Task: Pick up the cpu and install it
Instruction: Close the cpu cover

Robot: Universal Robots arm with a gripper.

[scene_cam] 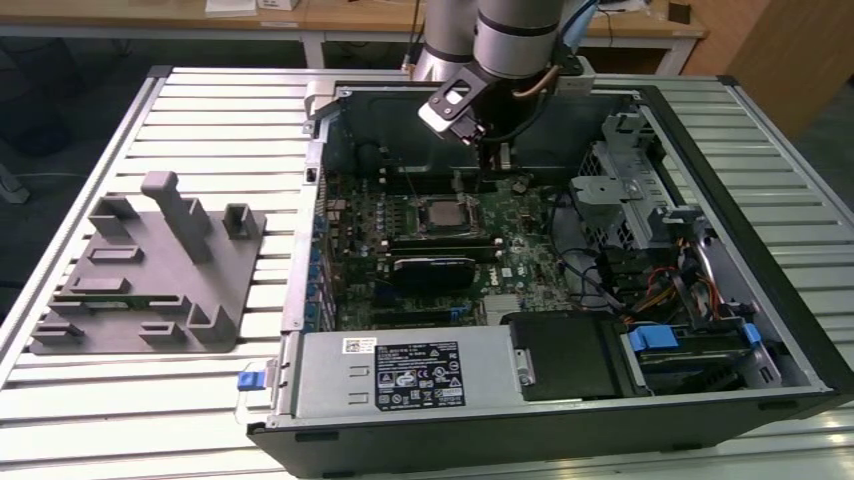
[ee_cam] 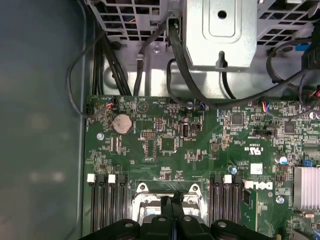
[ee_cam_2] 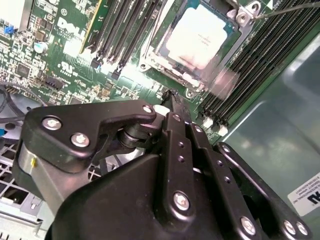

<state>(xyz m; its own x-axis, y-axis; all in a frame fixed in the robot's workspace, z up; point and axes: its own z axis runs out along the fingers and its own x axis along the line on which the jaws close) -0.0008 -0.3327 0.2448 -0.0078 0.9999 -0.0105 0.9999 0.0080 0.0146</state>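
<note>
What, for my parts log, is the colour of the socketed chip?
The chip is silvery, pale metal; best in the second wrist view.

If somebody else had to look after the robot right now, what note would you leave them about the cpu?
The hand is shut and holds nothing that I can see. It hangs above the motherboard, close to the socket.
The cpu lies flat in its socket inside the open computer case.
Done: the cpu is in the socket.
Left: I cannot tell whether the socket is latched.
</note>
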